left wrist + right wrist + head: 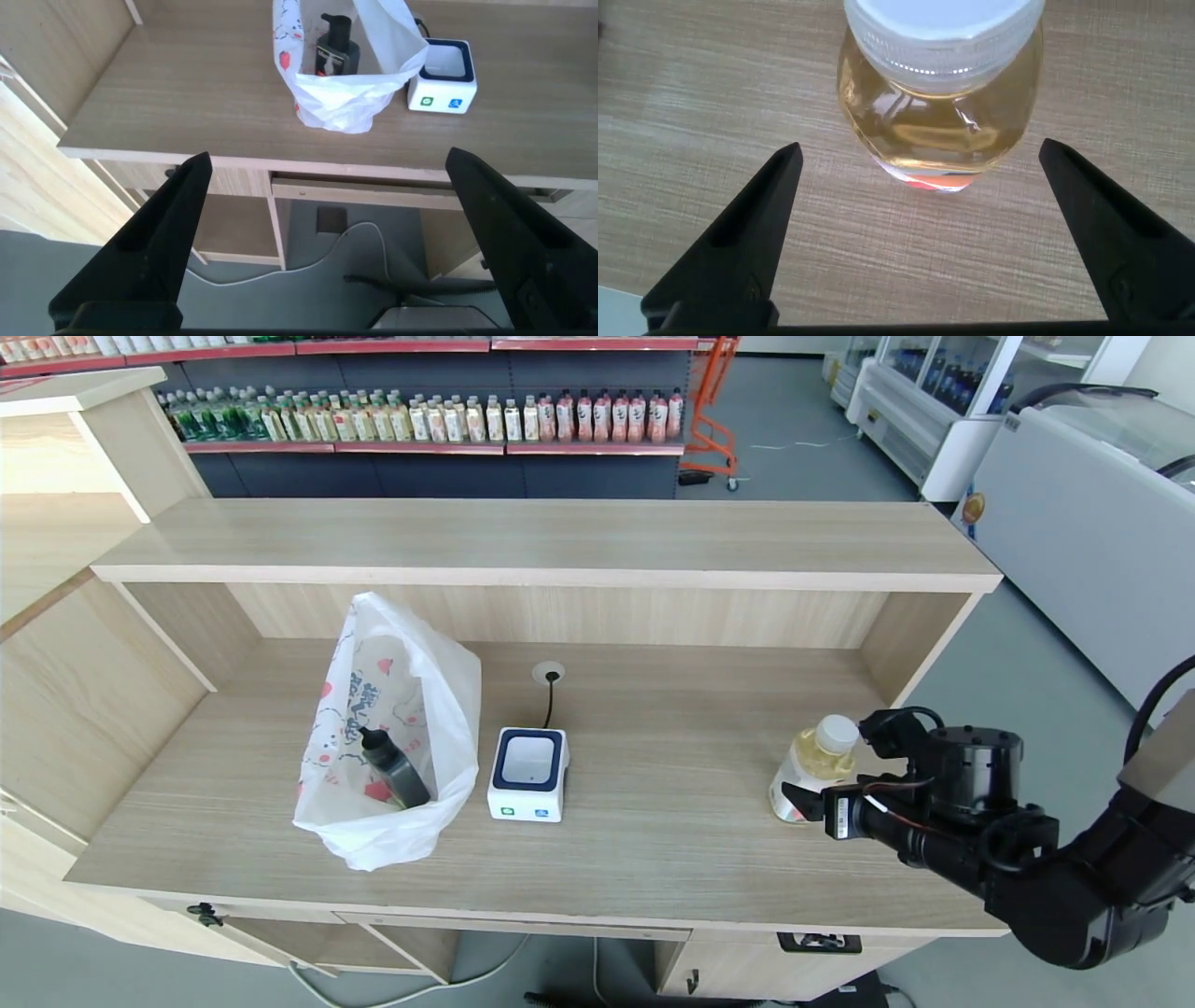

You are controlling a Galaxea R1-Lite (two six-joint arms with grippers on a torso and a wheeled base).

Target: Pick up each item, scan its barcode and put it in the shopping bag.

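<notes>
My left gripper [329, 161] hangs wide open off the counter's [653, 859] front edge, parked clear of the work, I'd say. My right gripper [920, 154] is spread wide, with the bottle [815, 767] standing upright just ahead between its fingers, lined up for a grab. Farther in, the scanner [528, 773] sits beside the bag [387, 737], which holds a dark bottle [394, 768]

Counter [653, 859]: pale wood — raised back ledge, side walls.
Shelves [420, 448]: dark, red-edged, rows of bottles [420, 420].
Floor [803, 476]: grey.
Freezers [1064, 523]: white — on the right.
Rack [711, 425]: orange, beside shelves.
</notes>
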